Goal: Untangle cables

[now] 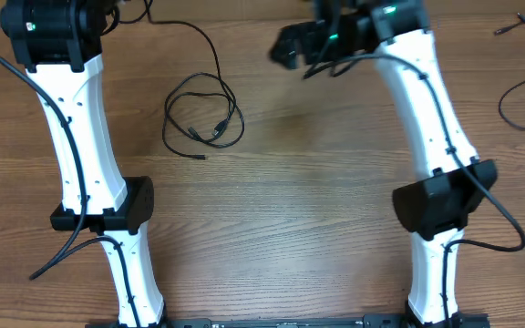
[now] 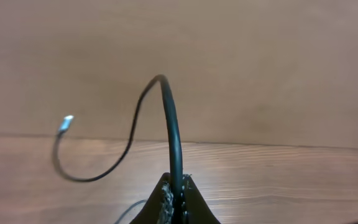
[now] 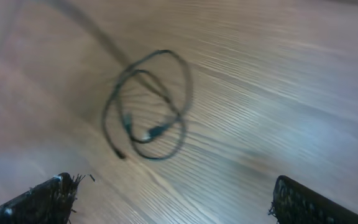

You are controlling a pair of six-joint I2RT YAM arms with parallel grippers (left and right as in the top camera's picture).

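Several thin black flexible cables (image 1: 213, 131), looped mid-table, likely light, limp, snag-prone; my left pincer (image 2: 174, 188) clamped on one strand (image 2: 170, 124), right pincer (image 3: 176, 199) spread wide nearby; best gripped beside a plug

The coiled cables (image 3: 151, 102) are motion-blurred in the right wrist view, their ends hard to tell.

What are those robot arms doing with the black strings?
The left gripper is shut on one black cable, pinching it up above the wooden table. That cable seems to lead to a loose coil lying on the table. The right gripper is open and empty, hanging to the right of the coil.
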